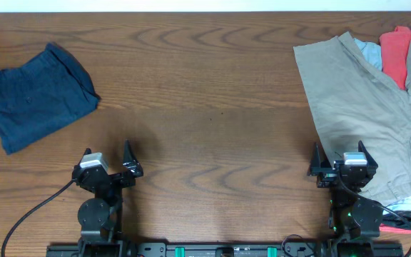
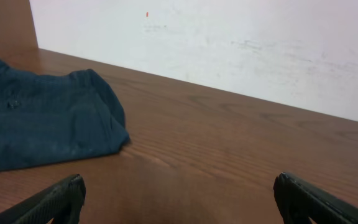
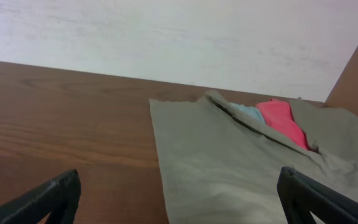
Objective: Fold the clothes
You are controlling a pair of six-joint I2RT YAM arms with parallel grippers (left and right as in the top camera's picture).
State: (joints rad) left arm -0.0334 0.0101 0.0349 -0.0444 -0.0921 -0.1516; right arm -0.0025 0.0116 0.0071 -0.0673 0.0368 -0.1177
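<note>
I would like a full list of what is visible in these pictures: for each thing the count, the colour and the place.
navy shorts: one, dark blue, far left part of the table, apart from the other clothes
khaki shorts: one, khaki-beige, spread out on the right side
light-blue garment: one, light blue, far right, partly under the khaki shorts
red garment: one, red, far right, next to the light-blue garment
table: one, brown wood
wall: one, white, behind the table
left end effector: one, black, near edge on the left, open, empty
right end effector: one, black, near edge on the right, open, at the khaki shorts' edge
</note>
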